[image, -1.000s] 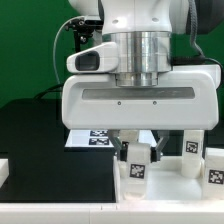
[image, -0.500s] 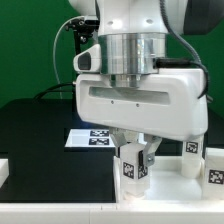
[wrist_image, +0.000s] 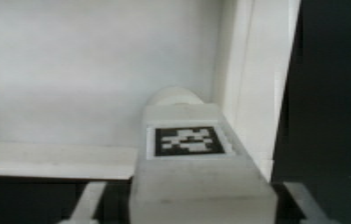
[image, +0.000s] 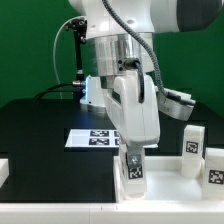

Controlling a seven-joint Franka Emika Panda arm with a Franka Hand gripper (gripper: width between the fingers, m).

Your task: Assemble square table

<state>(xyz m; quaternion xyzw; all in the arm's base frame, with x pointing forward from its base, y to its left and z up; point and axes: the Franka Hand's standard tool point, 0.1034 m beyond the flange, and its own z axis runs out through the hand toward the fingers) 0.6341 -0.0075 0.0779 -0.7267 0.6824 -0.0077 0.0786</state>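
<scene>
My gripper (image: 133, 158) points straight down and is shut on a chunky white leg (image: 133, 172) that bears a black-and-white tag. The leg stands upright on the white square slab (image: 170, 188) near the front of the exterior view. In the wrist view the leg (wrist_image: 190, 140) fills the space between my two fingers (wrist_image: 97, 200). It stands close to a corner of the slab (wrist_image: 83, 90), with the dark table beyond the slab's edge. Whether the leg's foot sits in a corner hole is hidden.
Two more tagged white legs (image: 193, 150) (image: 213, 165) stand at the exterior view's right. The marker board (image: 88, 138) lies flat behind the gripper. A white L-shaped piece (image: 4, 170) sits at the left edge. A green wall backs the black table.
The hand has turned about its upright axis, from broadside to edge-on toward the camera, and has closed on the leg. The leg stays at the same spot.
</scene>
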